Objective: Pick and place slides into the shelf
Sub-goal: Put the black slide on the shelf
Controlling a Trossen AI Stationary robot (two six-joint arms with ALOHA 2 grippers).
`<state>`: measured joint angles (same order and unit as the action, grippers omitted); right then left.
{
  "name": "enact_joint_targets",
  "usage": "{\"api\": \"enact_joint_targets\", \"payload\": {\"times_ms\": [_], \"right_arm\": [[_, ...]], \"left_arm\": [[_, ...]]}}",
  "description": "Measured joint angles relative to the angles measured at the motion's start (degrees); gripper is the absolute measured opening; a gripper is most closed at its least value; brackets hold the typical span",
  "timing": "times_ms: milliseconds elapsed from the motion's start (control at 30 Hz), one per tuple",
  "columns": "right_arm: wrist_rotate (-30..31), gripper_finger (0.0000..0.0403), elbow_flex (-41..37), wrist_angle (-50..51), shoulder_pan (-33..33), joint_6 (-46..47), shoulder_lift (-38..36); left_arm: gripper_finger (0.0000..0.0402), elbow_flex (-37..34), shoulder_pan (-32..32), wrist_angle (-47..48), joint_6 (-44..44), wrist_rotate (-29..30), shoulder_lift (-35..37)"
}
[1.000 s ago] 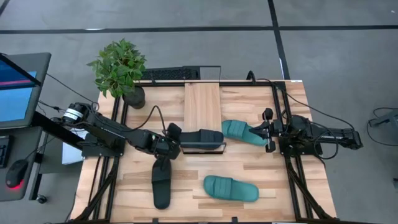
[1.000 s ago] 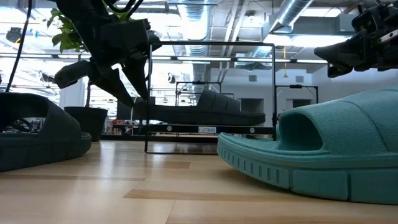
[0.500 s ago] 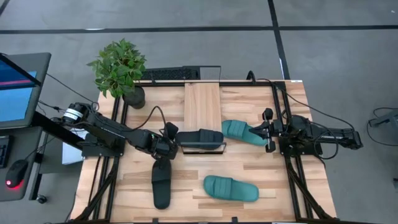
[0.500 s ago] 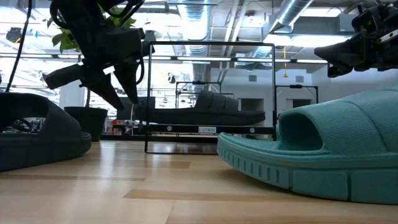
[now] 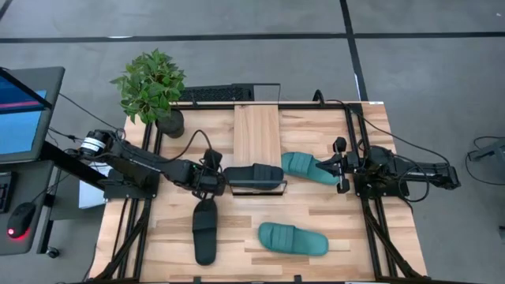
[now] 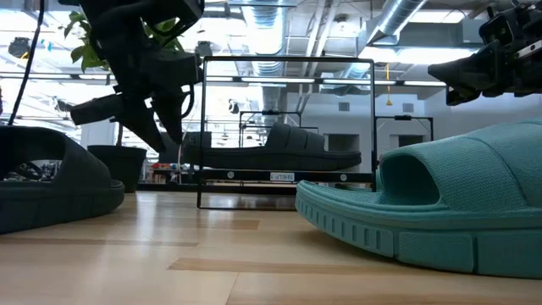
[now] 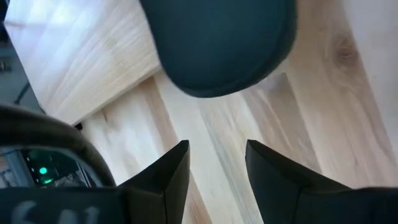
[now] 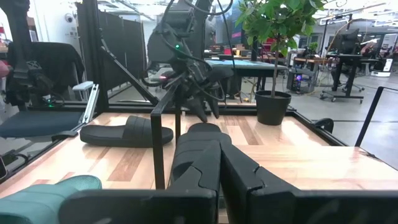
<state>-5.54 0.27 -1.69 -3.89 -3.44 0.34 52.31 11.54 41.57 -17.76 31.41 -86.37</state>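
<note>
The shelf (image 5: 256, 130) is a light plank with a black wire frame (image 6: 203, 127) at its near end. One black slide (image 5: 254, 174) lies across that end, its sole on the plank. My left gripper (image 5: 214, 178) is open just off the slide's left tip (image 7: 217, 43), and its fingers touch nothing. A second black slide (image 5: 205, 230) and a teal slide (image 5: 293, 238) lie flat on the table nearer the front. Another teal slide (image 5: 304, 167) lies right of the shelf. My right gripper (image 5: 340, 166) waits, shut, at that slide's right end.
A potted plant (image 5: 154, 87) stands at the table's far left corner. A keyboard (image 5: 215, 94) lies beyond the far edge. Black frame rails (image 5: 150, 197) run along both sides of the table. Bare wood lies between the front slides and the shelf.
My left gripper has drawn back a little toward the table's left edge, away from the tip of the black slide on the shelf. The slide has stayed on the plank.
</note>
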Motion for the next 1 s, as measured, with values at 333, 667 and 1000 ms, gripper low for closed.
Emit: {"api": "enact_joint_targets", "payload": {"times_ms": [333,667,1000], "right_arm": [[0.0,0.0000,0.0,0.0,0.0,0.0,0.0],[0.0,0.0000,0.0,0.0,0.0,0.0,0.0],[0.0,0.0000,0.0,0.0,0.0,0.0,0.0]], "left_arm": [[0.0016,0.0,-1.1,-0.2,-3.3,-1.1,0.0],[0.0000,0.1,-0.6,4.2,0.1,-2.2,0.0],[0.0000,0.4,3.4,11.1,5.0,-7.2,5.1]]}}
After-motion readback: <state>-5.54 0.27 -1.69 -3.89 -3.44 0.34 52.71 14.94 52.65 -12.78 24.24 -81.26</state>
